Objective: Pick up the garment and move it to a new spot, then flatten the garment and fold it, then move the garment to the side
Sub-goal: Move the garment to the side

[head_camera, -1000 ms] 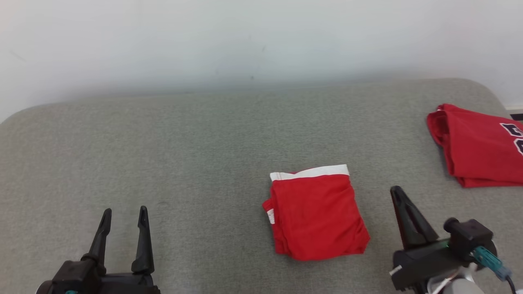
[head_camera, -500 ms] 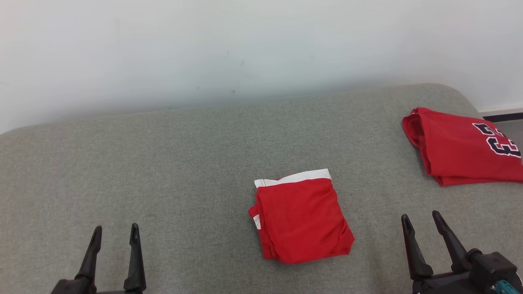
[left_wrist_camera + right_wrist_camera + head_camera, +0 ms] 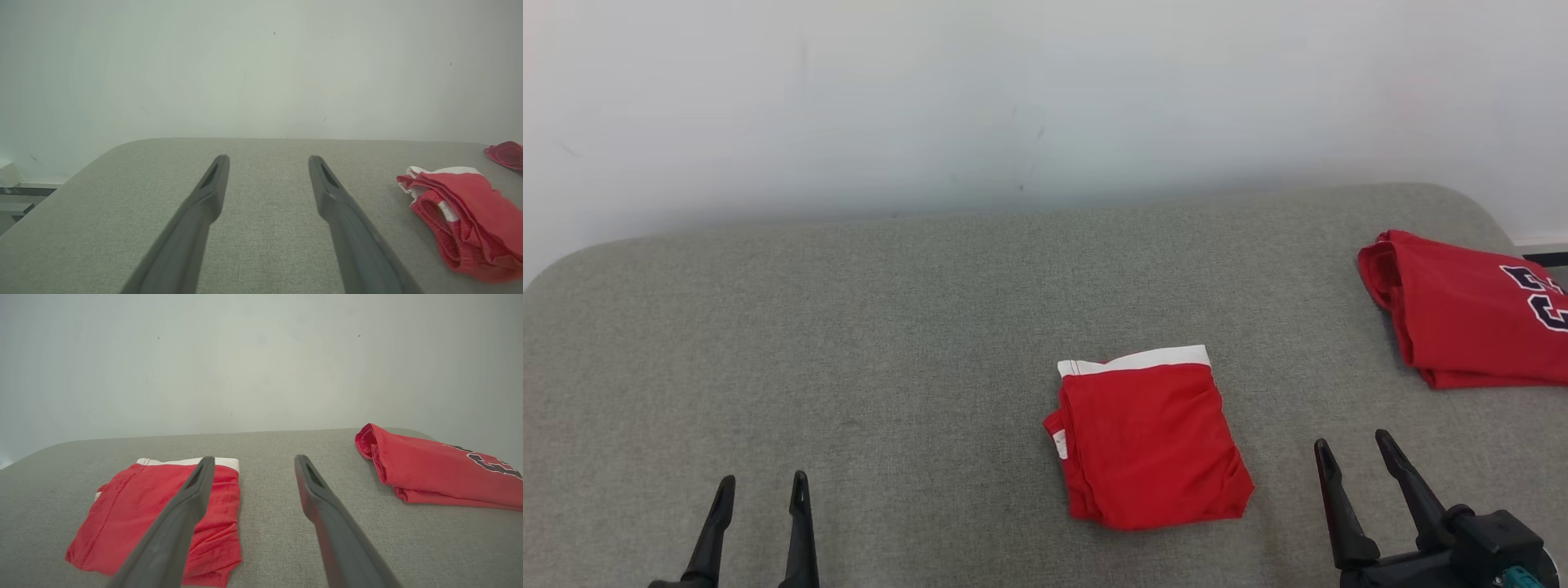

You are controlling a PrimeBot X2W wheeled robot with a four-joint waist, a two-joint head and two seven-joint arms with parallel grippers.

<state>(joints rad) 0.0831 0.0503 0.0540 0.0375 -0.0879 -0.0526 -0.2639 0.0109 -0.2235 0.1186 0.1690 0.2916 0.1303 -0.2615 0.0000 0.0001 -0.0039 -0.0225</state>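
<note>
**A:** Where are the red shorts (image 3: 1150,441)?

**B:** They lie on the grey padded table (image 3: 849,327), a little right of the middle. They are folded into a small packet with the white waistband along the far edge, and nothing touches them.

**A:** So the folding is done?

**B:** I'd judge so: picking up, flattening and folding look finished. The near edge seems a bit bunched in the left wrist view, though that angle is too slanted to be sure.

**A:** What's left?

**B:** Moving them to the side, I think. A folded red jersey (image 3: 1470,314) sits at the table's far right, well apart from them, and that may be where they go.

**A:** And the grippers?

**B:** The left gripper (image 3: 763,479) is low on the left, fingers spread, holding nothing. The right gripper (image 3: 1352,441) is near the shorts' right side, also spread and empty, not touching them.
</note>
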